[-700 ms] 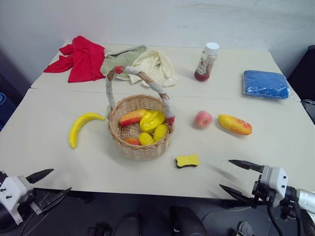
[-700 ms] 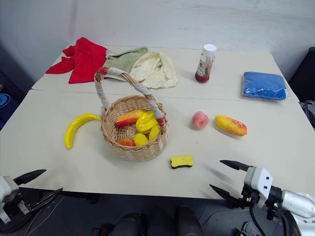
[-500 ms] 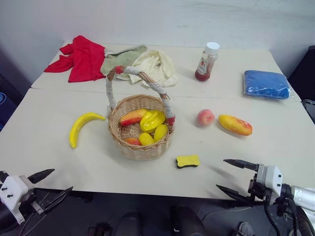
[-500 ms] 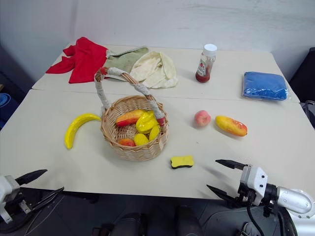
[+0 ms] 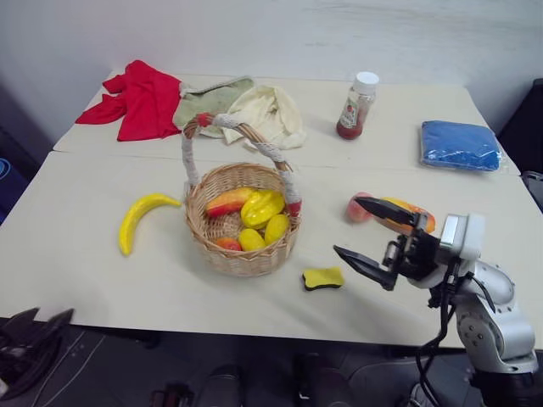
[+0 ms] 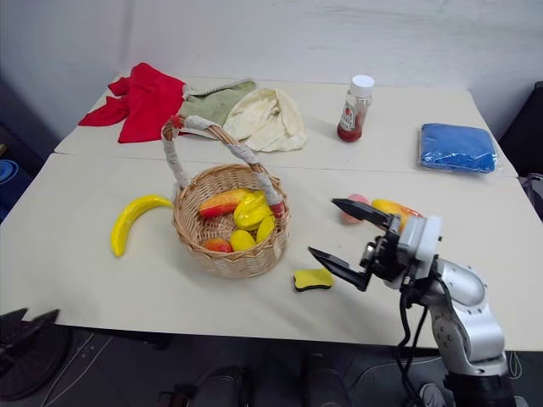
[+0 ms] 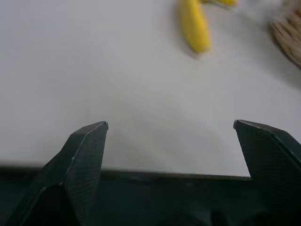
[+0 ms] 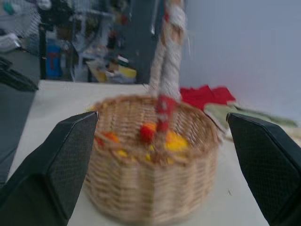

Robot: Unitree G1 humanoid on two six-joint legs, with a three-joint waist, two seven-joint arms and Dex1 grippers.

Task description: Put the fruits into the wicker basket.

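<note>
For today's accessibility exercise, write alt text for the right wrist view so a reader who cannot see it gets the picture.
Two open black gripper fingers frame a round wicker basket standing on a pale table, with yellow and red fruits inside and its wrapped handle rising upward. A red cloth lies behind it.

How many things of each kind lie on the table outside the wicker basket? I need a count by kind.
Toy fruits: 3 (curved yellow banana, round pink peach, yellow-orange mango)
Cloths: 4 (red cloth, green cloth, cream cloth, folded blue cloth)
White-capped bottle: 1
Flat yellow sponge: 1
Total: 9
</note>
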